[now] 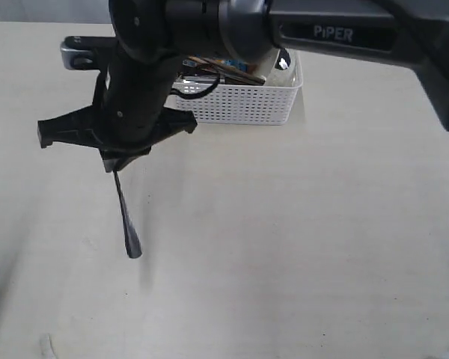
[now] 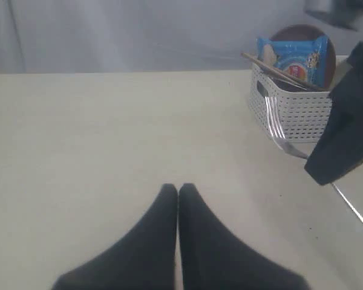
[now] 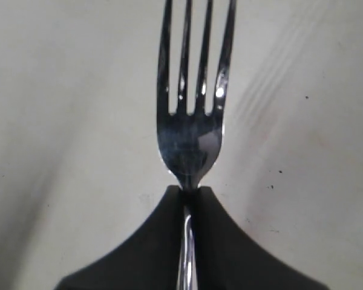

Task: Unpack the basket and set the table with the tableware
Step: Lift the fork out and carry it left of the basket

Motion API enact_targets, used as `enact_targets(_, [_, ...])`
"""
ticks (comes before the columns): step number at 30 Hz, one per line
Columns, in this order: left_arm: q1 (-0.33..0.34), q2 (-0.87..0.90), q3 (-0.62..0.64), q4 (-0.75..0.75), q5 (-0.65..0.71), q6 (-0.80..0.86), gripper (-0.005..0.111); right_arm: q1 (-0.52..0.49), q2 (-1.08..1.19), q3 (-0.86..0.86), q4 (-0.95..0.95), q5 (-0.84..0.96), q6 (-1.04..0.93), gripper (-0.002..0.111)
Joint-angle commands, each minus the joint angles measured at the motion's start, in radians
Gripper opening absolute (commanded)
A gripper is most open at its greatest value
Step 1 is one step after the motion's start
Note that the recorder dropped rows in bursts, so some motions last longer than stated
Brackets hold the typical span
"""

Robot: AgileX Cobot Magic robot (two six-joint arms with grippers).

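My right gripper (image 3: pixel 189 190) is shut on a steel fork (image 3: pixel 190 130), pinching it at the neck so the tines stick out past the fingertips. In the exterior view this gripper (image 1: pixel 116 166) has reached across to the left, and the fork (image 1: pixel 129 238) hangs from it just above the table (image 1: pixel 299 247). The white basket (image 1: pixel 243 105) stands behind it, partly hidden by the arm. The left wrist view shows the basket (image 2: pixel 293 115) holding chopsticks (image 2: pixel 278 71) and a round brown plate (image 2: pixel 308 31). My left gripper (image 2: pixel 178 190) is shut and empty over bare table.
A blue chips packet (image 2: pixel 293 57) leans in the basket in front of the plate. The right arm's black body (image 1: pixel 146 67) crosses above the basket and hides most of its contents. A pale curtain hangs beyond the table's far edge.
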Motion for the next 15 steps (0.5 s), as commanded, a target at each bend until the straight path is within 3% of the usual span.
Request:
enact_targets(1, [-0.008,-0.003,0.003,0.005,-0.002,-0.001,0.000,0.001,-0.003,0.085,-0.009,-0.102,0.114,0.000])
enact_targets(7, [-0.008,-0.003,0.003,0.005,-0.002,-0.003,0.000,-0.001,-0.003,0.123,-0.011,-0.303,0.254,0.000])
enact_targets(15, [-0.008,-0.003,0.003,0.005,-0.002,-0.003,0.000,-0.001,0.051,0.123,-0.018,-0.299,0.266,0.000])
